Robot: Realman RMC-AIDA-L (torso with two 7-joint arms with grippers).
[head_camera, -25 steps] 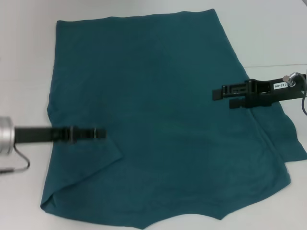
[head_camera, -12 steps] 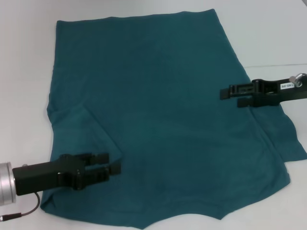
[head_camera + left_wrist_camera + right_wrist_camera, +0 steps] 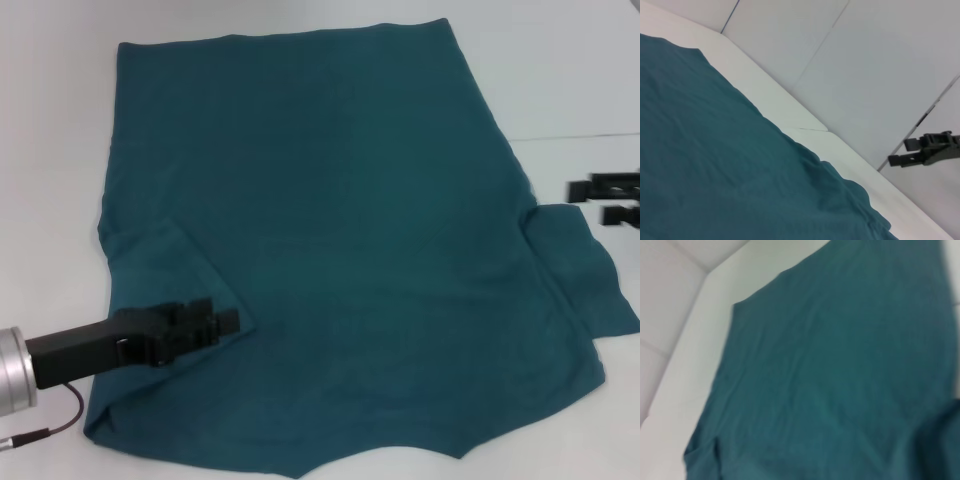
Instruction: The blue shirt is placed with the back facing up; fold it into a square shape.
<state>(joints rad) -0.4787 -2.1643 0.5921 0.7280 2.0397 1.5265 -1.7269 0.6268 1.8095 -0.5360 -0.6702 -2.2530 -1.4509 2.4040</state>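
Observation:
The blue shirt [image 3: 340,230] lies spread flat on the white table, plain back up, filling most of the head view. Its left sleeve [image 3: 165,265] is folded inward onto the body, and its right sleeve [image 3: 575,255] lies folded at the right side. My left gripper [image 3: 225,313] is open and empty, above the cloth near the shirt's lower left part. My right gripper [image 3: 587,202] is open and empty, off the shirt's right edge over the table. The shirt also shows in the left wrist view [image 3: 715,150] and the right wrist view [image 3: 830,375]. The right gripper shows far off in the left wrist view [image 3: 912,152].
The white table [image 3: 560,70] shows around the shirt, with a seam line at the right [image 3: 580,135]. A cable [image 3: 50,425] hangs from my left wrist at the lower left. White wall panels [image 3: 865,60] stand behind the table.
My left gripper moved only a little, staying above the folded left sleeve. My right gripper drew back to the right, off the shirt, leaving the right sleeve folded.

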